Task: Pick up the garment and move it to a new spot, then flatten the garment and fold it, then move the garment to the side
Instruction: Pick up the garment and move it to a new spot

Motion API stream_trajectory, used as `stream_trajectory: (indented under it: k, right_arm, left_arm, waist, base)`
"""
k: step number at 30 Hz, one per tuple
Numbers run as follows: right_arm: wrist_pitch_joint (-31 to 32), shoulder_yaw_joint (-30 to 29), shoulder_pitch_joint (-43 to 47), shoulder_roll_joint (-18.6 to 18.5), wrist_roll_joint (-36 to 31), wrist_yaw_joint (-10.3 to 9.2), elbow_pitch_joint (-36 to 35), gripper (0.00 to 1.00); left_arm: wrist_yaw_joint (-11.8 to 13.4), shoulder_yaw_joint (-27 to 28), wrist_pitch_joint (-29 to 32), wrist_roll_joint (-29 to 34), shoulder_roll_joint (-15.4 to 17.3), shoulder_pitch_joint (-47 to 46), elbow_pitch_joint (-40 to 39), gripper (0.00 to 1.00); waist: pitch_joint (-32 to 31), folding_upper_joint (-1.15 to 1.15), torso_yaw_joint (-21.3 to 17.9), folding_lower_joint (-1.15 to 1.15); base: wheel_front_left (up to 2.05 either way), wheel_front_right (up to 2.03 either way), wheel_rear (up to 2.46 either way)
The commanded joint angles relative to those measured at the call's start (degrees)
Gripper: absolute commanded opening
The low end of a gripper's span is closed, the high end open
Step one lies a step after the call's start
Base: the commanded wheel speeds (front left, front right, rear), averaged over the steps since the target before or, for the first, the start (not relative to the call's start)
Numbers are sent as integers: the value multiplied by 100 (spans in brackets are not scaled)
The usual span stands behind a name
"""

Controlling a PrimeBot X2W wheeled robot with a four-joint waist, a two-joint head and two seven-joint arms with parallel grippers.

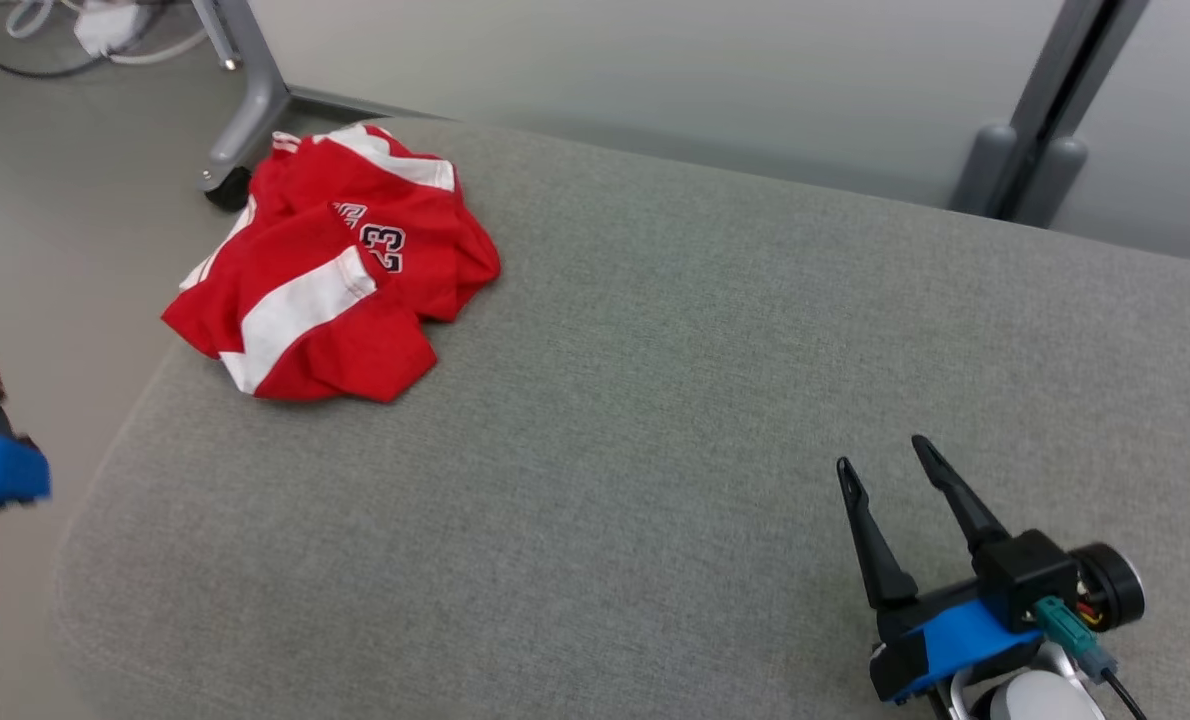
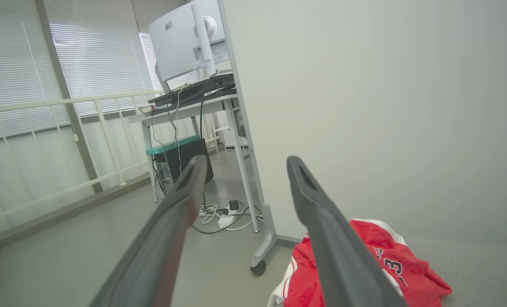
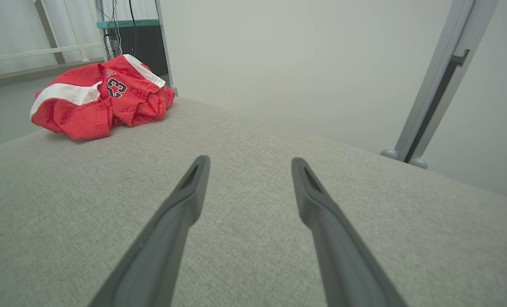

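Lying crumpled, the red garment [image 1: 345,270] reads "23"; left claw [image 2: 246,163] and right claw [image 1: 882,452] gape empty.

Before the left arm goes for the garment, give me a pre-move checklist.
1. Left gripper open, nothing held: ok.
2. Right gripper open, nothing held: ok.
3. Garment lying free, crumpled at the grey surface far left corner: ok.
4. Garment wholly on the surface: not ok, one edge seems to overhang.
5. Bare surface for a new spot: ok.
6. Which layer is the hem: cannot tell.
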Motion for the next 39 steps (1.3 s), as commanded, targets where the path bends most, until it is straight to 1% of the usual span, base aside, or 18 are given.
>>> stream_trajectory:
  k: [1, 2, 4, 9, 10, 11, 12, 17, 19, 24, 28, 29, 31, 32, 37, 39]
  right_arm:
    - [-20, -16, -118, -22, -93, 1, -26, 100]
    - [-20, -2, -190, -24, -155, 1, -38, 100]
    - [-20, -25, -329, -25, -273, 1, -56, 100]
    - [-20, -108, -603, -23, -529, 1, -142, 100]
    - [-20, -108, -603, -23, -529, 1, -142, 100]
    - [-20, -139, -692, -23, -605, 1, -177, 100]
    - [-20, -139, -692, -23, -605, 1, -177, 100]
    - [-20, -188, -828, -24, -746, 1, -237, 100]
    - [-20, -174, -835, -23, -781, 1, -230, 100]
    - [-20, -164, -888, -23, -791, 1, -232, 100]
    - [-20, -180, -844, -23, -764, 1, -222, 100]
    - [-20, -177, -836, -23, -759, 1, -219, 100]
    - [-20, -161, -831, -23, -750, 1, -209, 100]
    - [-20, -155, -829, -23, -744, 1, -197, 100]
    - [-20, -151, -794, -22, -663, 1, -142, 100]
    - [-20, -122, -762, -22, -593, 1, -108, 100]
  left_arm:
    - [-88, -1, 173, -17, 151, -354, 206, 100]
    - [-170, 16, 298, -108, 270, -628, 410, 100]
    - [-295, -19, 539, -264, 402, -1102, 891, 100]
    - [-492, -233, 887, -648, 435, -1956, 2058, 100]
    - [-492, -233, 887, -648, 435, -1956, 2058, 100]
    - [-541, -377, 969, -730, 397, -2105, 2488, 100]
    - [-541, -377, 969, -730, 397, -2105, 2488, 100]
    - [-622, -813, 1073, -1055, 267, -2330, 3368, 100]
    - [-629, -1069, 1157, -1255, 216, -2345, 3638, 100]
    - [-617, -1640, 1322, -1774, 305, -2309, 4077, 100]
    - [-618, -1941, 1281, -2143, 359, -2305, 4272, 100]
    - [-618, -2006, 1271, -2208, 379, -2317, 4309, 73]
    - [-619, -2138, 1206, -2342, 424, -2349, 4369, 10]
    - [-619, -2179, 1143, -2401, 447, -2365, 4386, 0]
    - [-619, -2398, 861, -2570, 637, -2423, 4453, 0]
    - [-619, -2486, 784, -2601, 787, -2456, 4427, 0]
  waist:
    - [154, 0, -20, -1]
    - [268, 0, -72, -1]
    - [473, 0, -164, -1]
    - [926, 0, -330, -1]
    - [926, 0, -330, -1]
    - [1093, 0, -388, -1]
    - [1093, 0, -388, -1]
    - [1422, 0, -486, -1]
    - [1504, 0, -518, -1]
    - [1648, 0, -589, -1]
    - [1674, 0, -642, -1]
    - [1675, 0, -652, -1]
    - [1666, 0, -672, -1]
    - [1652, 0, -682, -1]
    - [1481, 0, -708, -1]
    - [1355, 0, -716, -1]
  base:
    - [0, 0, 0]
    - [0, 0, 0]
    - [0, 0, 0]
    - [0, 0, 0]
    - [0, 0, 0]
    - [0, 0, 0]
    - [0, 0, 0]
    - [0, 0, 0]
    - [0, 0, 0]
    - [0, 0, 0]
    - [0, 0, 0]
    - [0, 0, 0]
    - [0, 0, 0]
    - [0, 0, 0]
    - [0, 0, 0]
    - [0, 0, 0]
